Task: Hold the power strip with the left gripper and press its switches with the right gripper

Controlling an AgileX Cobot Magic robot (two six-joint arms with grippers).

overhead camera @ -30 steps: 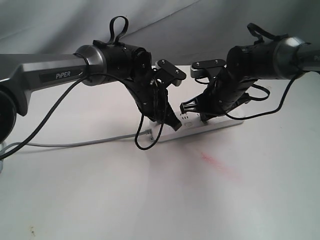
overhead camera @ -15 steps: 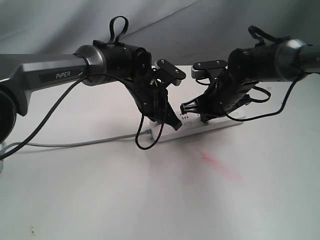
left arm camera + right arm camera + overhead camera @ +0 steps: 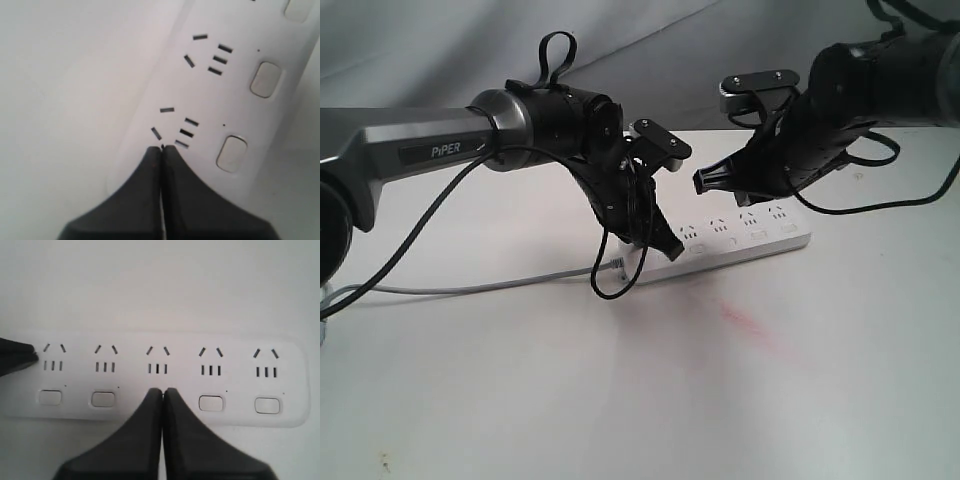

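The white power strip point(image 3: 760, 238) lies flat on the table, its grey cord point(image 3: 470, 288) trailing left. My left gripper point(image 3: 670, 250), on the arm lettered "PiPER", is shut, and its tips rest on the strip's cord end point(image 3: 161, 148) beside the first socket group. Three switches point(image 3: 231, 153) show beyond those tips. My right gripper point(image 3: 700, 183) hangs shut in the air above the strip, touching nothing. In its wrist view the shut tips point(image 3: 162, 390) hide the middle switch. Two switches point(image 3: 103, 399) show on one side of the tips and two on the other.
The strip point(image 3: 280, 385) lies on a white table point(image 3: 620, 400) with a faint red smear point(image 3: 750, 325) in front of it. A grey cloth backdrop point(image 3: 440, 40) rises behind. A loose black cable loop point(image 3: 605, 285) hangs from the left arm near the cord.
My right gripper has lifted up and to the right, off the strip, uncovering the strip's right half. The left gripper and the strip have not moved.
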